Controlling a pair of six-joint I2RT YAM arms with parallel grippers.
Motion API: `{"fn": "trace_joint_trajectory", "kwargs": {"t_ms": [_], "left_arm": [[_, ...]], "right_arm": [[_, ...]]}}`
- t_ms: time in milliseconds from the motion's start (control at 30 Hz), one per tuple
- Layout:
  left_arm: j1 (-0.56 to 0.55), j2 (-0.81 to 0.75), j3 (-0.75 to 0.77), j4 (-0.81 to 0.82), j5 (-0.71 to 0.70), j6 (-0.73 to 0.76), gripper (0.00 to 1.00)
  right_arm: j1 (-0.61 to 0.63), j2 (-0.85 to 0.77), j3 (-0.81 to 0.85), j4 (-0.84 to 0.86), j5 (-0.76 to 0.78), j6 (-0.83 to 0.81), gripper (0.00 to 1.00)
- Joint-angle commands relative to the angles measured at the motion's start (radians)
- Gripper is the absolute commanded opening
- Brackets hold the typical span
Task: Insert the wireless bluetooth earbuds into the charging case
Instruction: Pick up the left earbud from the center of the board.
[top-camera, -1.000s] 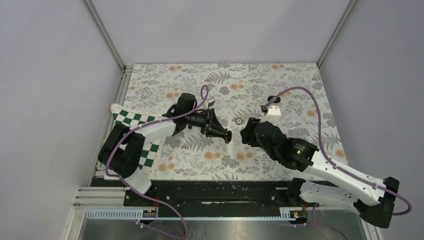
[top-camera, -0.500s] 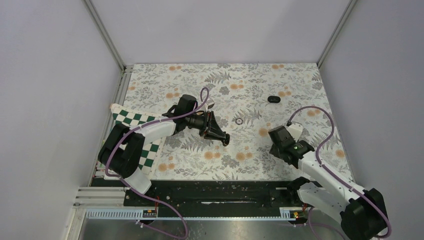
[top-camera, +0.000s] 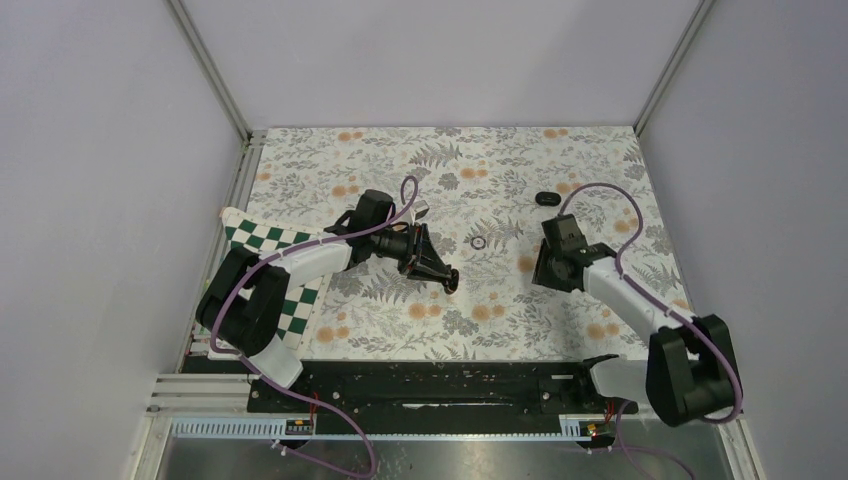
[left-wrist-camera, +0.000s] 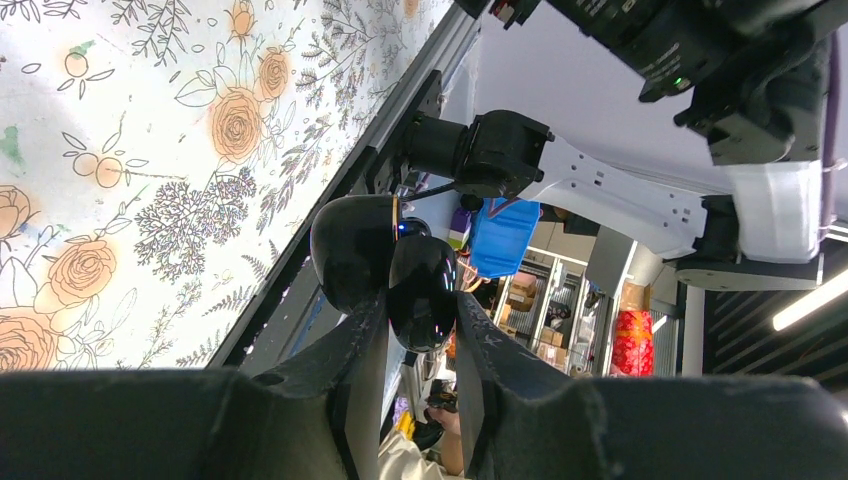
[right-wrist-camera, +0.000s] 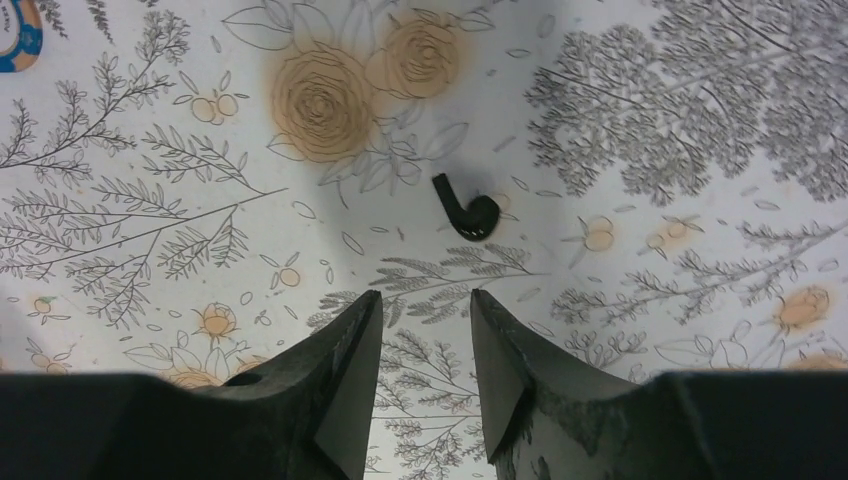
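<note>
Charging case (left-wrist-camera: 355, 250) partly hidden within clenched left pincer (left-wrist-camera: 420, 300); right pincer (right-wrist-camera: 425, 300) parted, empty, near earbud (right-wrist-camera: 466, 213).

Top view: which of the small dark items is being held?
The charging case, pinched in the left gripper; the earbud and poker chip lie loose on the mat.

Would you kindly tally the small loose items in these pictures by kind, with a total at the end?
Charging case: 1, gripped by the left hand
Earbud: 1, lying ahead of the open right hand
Poker chip: 1
Black oval piece, too small to identify: 1
Total: 4
</note>
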Motion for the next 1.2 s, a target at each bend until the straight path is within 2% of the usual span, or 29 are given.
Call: {"fn": "trace_joint_trajectory", "kwargs": {"t_ms": [0,100,233,300,600,767,1000,1167], "left_arm": [[0.005,-0.035,0.046,0.017,-0.003,0.020,0.00],[0.005,-0.031,0.049,0.016,-0.001,0.020,0.00],[0.005,-0.036,0.056,0.002,0.002,0.031,0.00],[0.005,-0.035,0.058,-0.008,0.003,0.037,0.00],[0.008,-0.037,0.062,-0.014,0.006,0.045,0.00],[0.012,-0.031,0.061,-0.015,0.006,0.048,0.00],[0.012,-0.022,0.063,-0.012,0.007,0.048,0.00],[0.013,-0.019,0.060,-0.006,0.004,0.045,0.00]], "right_arm": [[-0.017,0.112,0.095,-0.051,-0.115,-0.112,0.46],[-0.027,0.154,0.118,-0.067,-0.096,-0.084,0.50],[-0.034,0.168,0.124,-0.059,-0.053,-0.037,0.70],[-0.043,0.188,0.138,-0.063,-0.044,-0.026,0.73],[-0.075,0.354,0.223,-0.033,-0.111,-0.040,0.72],[-0.075,0.371,0.225,-0.020,-0.167,-0.040,0.72],[-0.072,0.321,0.170,0.090,-0.310,0.005,0.67],[-0.025,0.352,0.200,0.118,-0.387,0.028,0.65]]}}
